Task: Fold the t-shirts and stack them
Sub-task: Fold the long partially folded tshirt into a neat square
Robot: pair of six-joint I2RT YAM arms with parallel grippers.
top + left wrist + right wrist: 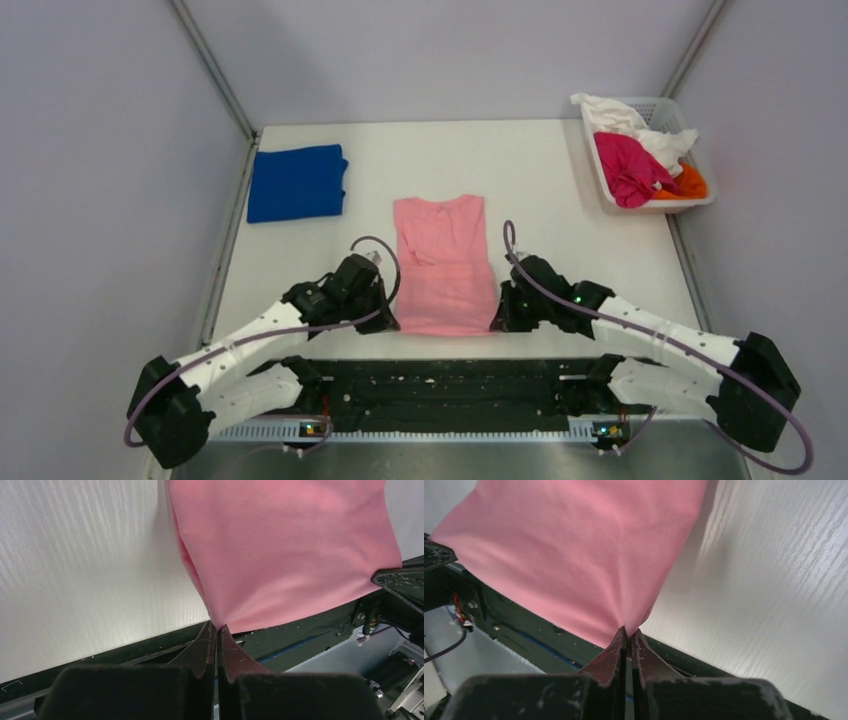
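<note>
The light pink cotton t-shirt (443,265) is lying with only its far part on the white wood-grain table (560,180), its near end held up, narrowed to a long rectangle, with its neck pointing away from the arms. The left gripper (216,627) is pinching the shirt's near left corner, jaws pressed together on the fabric. The right gripper (628,630) is clamping the near right corner the same way. A folded royal blue t-shirt (296,182) is resting well apart to the pink shirt's far left. To its far right, a white plastic slotted basket (655,103) is holding a magenta tee (628,168), a white tee (630,122) and an orange tee (690,183).
</note>
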